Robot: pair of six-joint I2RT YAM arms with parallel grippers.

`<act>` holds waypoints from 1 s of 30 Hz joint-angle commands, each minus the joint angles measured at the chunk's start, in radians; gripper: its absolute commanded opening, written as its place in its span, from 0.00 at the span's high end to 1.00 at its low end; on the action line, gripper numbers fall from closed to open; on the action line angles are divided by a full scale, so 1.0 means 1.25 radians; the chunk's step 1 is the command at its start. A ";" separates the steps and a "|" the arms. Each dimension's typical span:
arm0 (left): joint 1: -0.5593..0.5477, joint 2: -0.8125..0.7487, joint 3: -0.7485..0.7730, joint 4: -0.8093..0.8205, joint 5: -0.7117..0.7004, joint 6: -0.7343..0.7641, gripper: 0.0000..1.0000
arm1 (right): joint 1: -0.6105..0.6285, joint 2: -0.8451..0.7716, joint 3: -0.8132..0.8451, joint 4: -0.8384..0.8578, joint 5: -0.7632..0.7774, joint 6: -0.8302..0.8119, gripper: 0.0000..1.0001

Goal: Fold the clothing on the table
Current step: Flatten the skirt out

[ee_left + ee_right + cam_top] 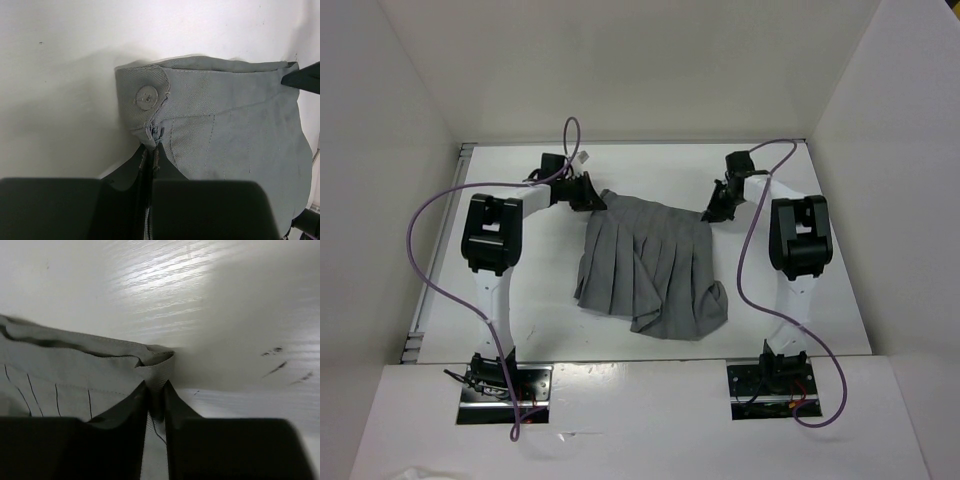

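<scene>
The white tabletop [650,165] carries one thing, the grey pleated skirt [655,265]. It lies around the middle, with its waistband [655,208] toward 12 o'clock and its flared hem [660,322] toward 6 o'clock. The pleats are not flat: the hem bunches and curls up at about 5 o'clock, and a diagonal fold runs down the middle toward 6 o'clock.

Both arms reach to the far edge of the cloth. The left end effector [582,192] sits at the waistband's 10 o'clock corner. Its wrist view shows the fingers clenched, pinching the fabric just below the zip [156,134] and the round button [147,97]. The right end effector [718,207] is at the 2 o'clock corner. Its wrist view shows the fingers tight on either side of the rolled waistband end, with cloth between them, so it reads as grasping the skirt too.

The step in hand looks like taking up both waistband corners for the fold. To do it well, I would raise the two corners together and level, and keep the band lightly taut between them so the middle does not sag. A short pull toward 12 o'clock would drag out the curled hem. Then carry the band toward 6 o'clock and lay it squarely over the hem. The right-hand pinch sits at the very end of the band, so it may slip if the arms pull apart too hard.
</scene>
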 commanded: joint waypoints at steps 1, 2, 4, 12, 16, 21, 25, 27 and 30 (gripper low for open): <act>0.010 0.004 -0.009 0.029 0.038 -0.014 1.00 | 0.002 0.045 0.016 0.016 -0.001 0.000 0.87; 0.010 0.004 -0.009 0.038 0.048 -0.022 1.00 | 0.002 0.045 0.026 -0.002 -0.008 0.000 0.99; 0.031 -0.003 -0.026 0.073 0.088 -0.066 1.00 | -0.005 0.019 0.043 -0.011 0.009 0.000 1.00; 0.075 -0.103 0.121 0.125 0.260 -0.177 1.00 | -0.022 -0.162 0.334 -0.144 0.080 -0.050 1.00; 0.092 -0.103 0.358 0.074 0.293 -0.216 1.00 | -0.022 -0.131 0.689 -0.249 0.090 -0.079 1.00; 0.118 -0.125 0.562 -0.041 0.309 -0.197 1.00 | -0.022 -0.040 1.084 -0.404 0.092 -0.106 1.00; 0.118 -0.180 0.496 -0.043 0.291 -0.160 1.00 | -0.014 -0.048 0.997 -0.434 0.079 -0.125 1.00; 0.118 -0.206 0.372 -0.019 0.281 -0.160 1.00 | -0.004 -0.040 0.941 -0.447 0.079 -0.125 1.00; 0.118 -0.249 0.135 0.067 0.291 -0.178 1.00 | 0.020 -0.058 0.731 -0.445 0.087 -0.105 1.00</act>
